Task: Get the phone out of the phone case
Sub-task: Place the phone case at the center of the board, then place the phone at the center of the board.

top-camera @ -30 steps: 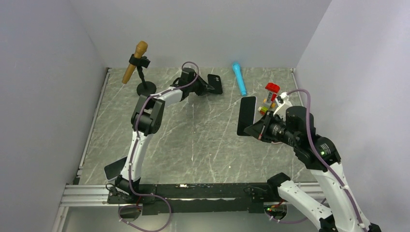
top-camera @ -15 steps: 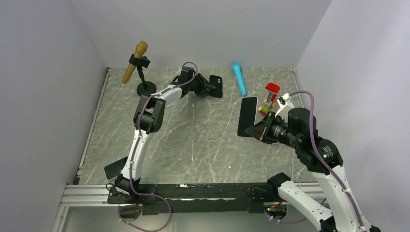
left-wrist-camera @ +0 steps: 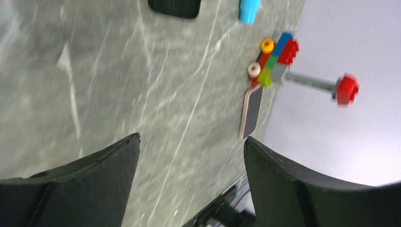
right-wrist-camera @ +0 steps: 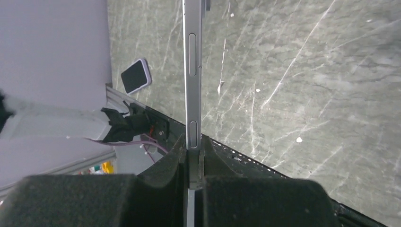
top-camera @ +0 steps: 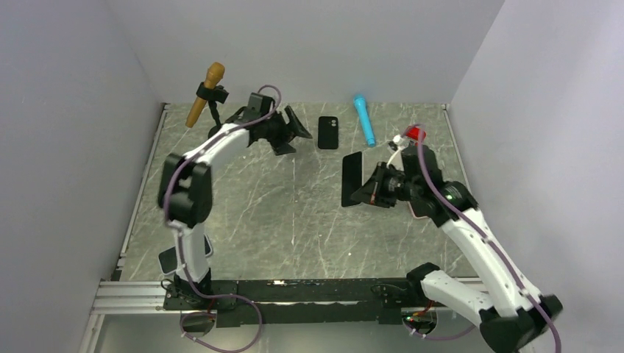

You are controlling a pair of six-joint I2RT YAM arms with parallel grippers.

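Black left gripper (top-camera: 291, 134), at the far left-centre of the marble table (top-camera: 243, 213): its jaws stand wide apart with nothing between them. Half a second ago they were clamped on the case. Now they have let go and drawn back to the left.

Just right of them, the case (top-camera: 328, 132) lies flat on the table by itself, touching neither arm. In the left wrist view only its near edge shows at the top of the frame, well beyond the open jaws.

Further right, the phone (top-camera: 352, 179) is held up off the table, tilted, with its screen facing up. It has been carried left, toward the middle. The right gripper (top-camera: 368, 193) is closed on its lower end. The right wrist view shows the thin edge of the phone pinched squarely between both pads and running straight out from the jaws.

Phone and case are well apart, each clear of the other, so the separation itself looks done. What seems to remain is setting the phone down safely.
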